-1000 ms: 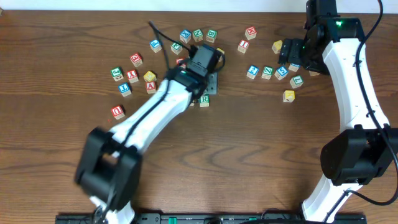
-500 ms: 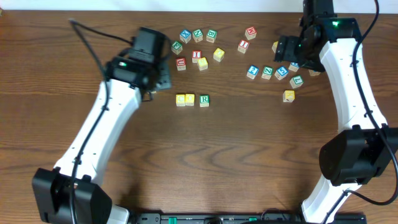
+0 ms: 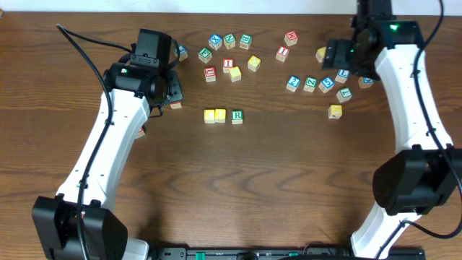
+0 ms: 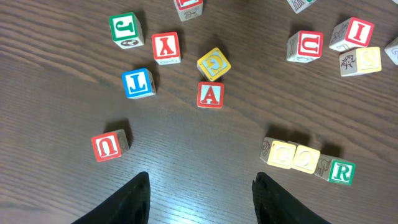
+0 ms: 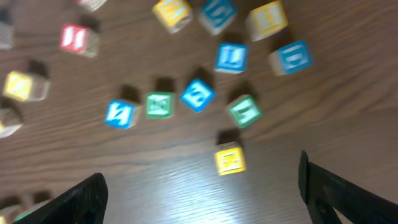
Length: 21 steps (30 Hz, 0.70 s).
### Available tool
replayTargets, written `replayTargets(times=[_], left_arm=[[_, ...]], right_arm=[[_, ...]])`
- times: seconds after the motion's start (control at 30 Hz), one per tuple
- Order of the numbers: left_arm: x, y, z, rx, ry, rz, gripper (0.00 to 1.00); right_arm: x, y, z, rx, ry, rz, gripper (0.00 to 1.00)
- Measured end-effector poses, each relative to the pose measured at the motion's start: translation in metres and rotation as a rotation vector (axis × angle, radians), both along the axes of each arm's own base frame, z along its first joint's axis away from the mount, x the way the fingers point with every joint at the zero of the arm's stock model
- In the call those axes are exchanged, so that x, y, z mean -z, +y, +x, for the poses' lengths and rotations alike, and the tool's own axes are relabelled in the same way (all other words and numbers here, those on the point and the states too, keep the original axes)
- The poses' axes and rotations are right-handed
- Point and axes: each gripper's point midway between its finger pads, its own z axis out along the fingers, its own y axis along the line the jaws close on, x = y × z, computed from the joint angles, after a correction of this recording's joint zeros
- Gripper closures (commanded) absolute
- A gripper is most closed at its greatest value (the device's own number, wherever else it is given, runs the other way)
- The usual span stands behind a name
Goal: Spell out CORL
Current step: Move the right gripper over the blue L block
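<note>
Since the row (image 3: 221, 115) ends at R, my left end effector (image 4: 202, 182) hangs apart, empty, near the L block (image 4: 138, 83) toward the bench's far edge.

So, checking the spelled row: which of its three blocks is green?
The R block, at the row's end beside the O block; that and the C block are yellow.

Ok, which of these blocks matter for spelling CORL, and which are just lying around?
For the job: the row's first yellow block, yellow O block, green R block, probably the blue L block.
Lying about: green J block, red Y block, yellow G block, red A block, red U block.
</note>
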Motion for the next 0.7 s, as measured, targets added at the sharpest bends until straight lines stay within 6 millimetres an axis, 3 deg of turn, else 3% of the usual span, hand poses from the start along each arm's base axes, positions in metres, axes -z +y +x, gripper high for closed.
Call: replayTargets(times=[0.27, 0.53, 0.7], left_arm=[[0.0, 0.0, 0.0, 0.0, -0.001, 0.0, 0.48], [0.002, 0.0, 0.0, 0.0, 0.003, 0.001, 0.48], [0.007, 0.0, -0.003, 0.0, 0.015, 0.003, 0.48]], right_arm=[[0.006, -0.044, 0.007, 0.123, -0.015, -0.022, 0.1], [0.069, -0.046, 0.023, 0.15, 0.081, -0.013, 0.15], [0.096, -0.046, 0.026, 0.171, 0.121, -0.007, 0.16]])
